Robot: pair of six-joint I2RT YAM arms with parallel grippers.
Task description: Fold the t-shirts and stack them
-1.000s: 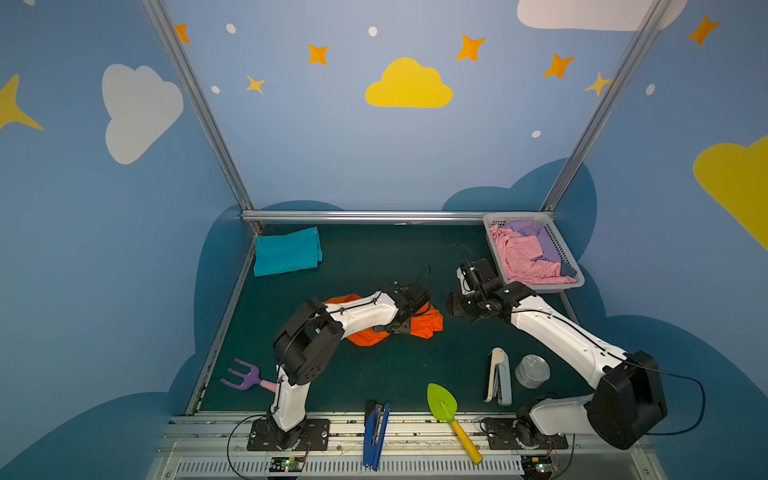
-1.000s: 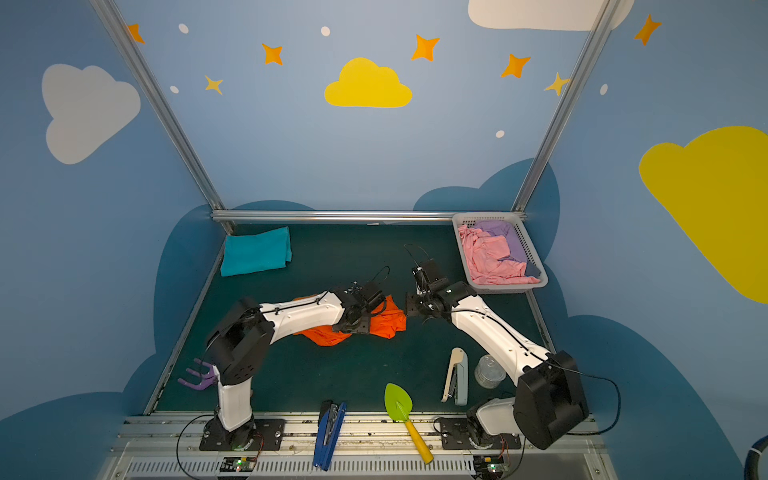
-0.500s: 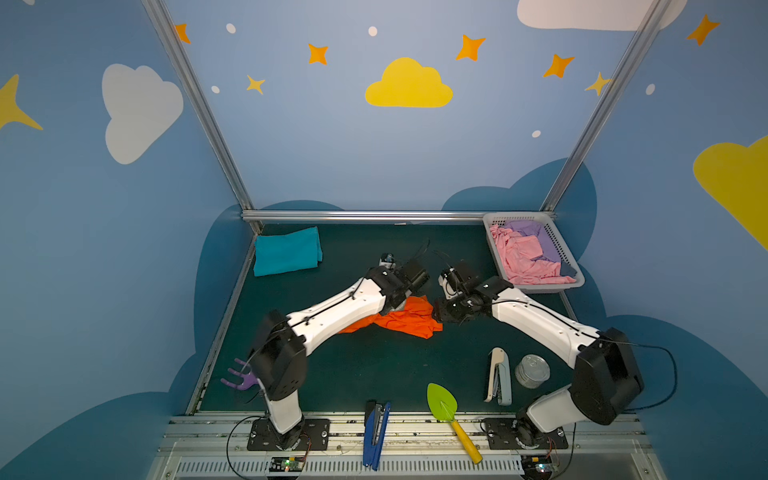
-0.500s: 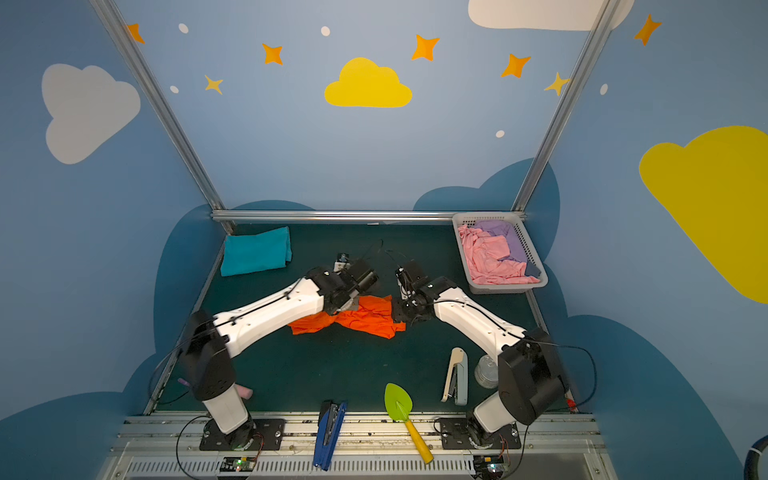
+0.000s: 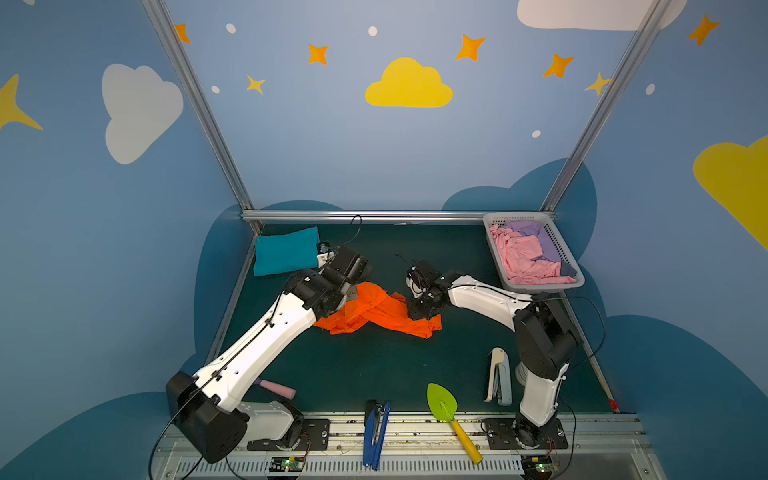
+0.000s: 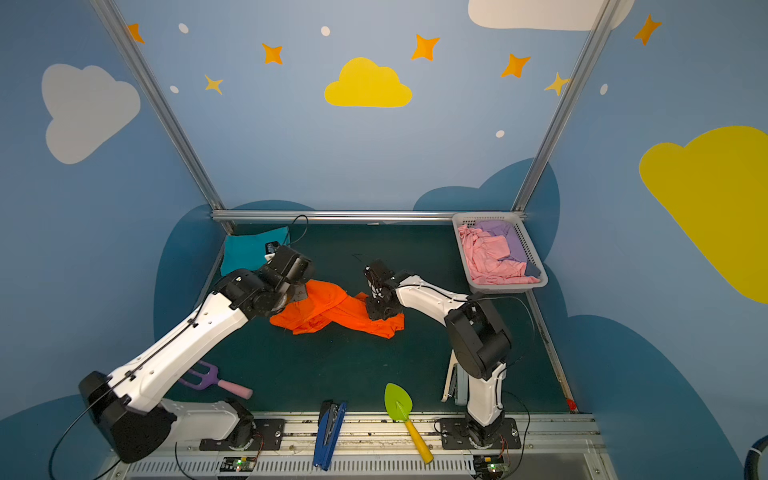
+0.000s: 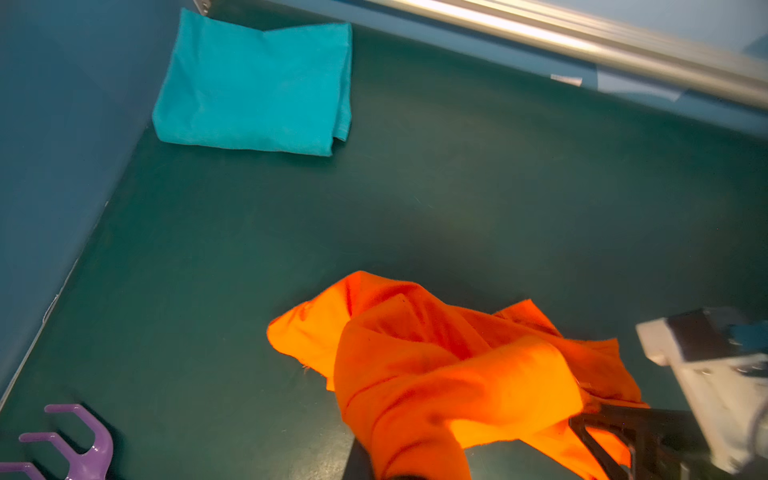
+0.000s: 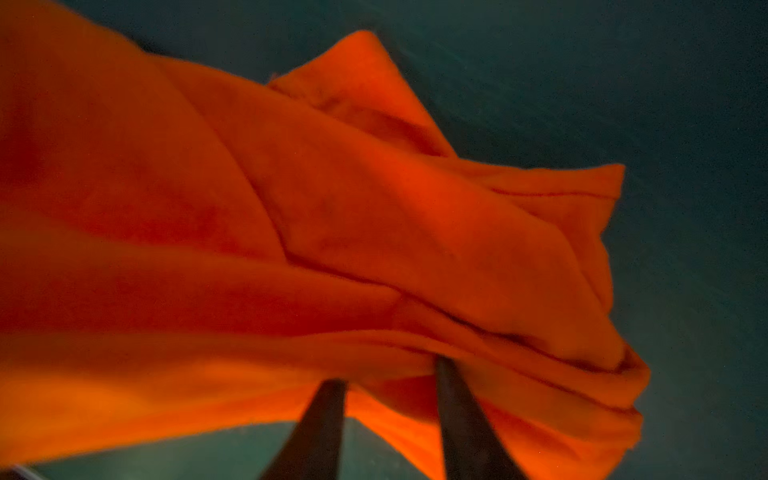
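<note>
Risk of twisted orange t-shirt (image 5: 376,316) tightening under pull: left end effector (image 5: 351,296) clamped on cloth, right end effector (image 8: 387,373) pinching 1 fold.

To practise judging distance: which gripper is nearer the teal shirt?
Left. The left gripper is just in front of the teal shirt, slightly to its right; the right gripper is farther right, at the orange shirt's other end.
</note>
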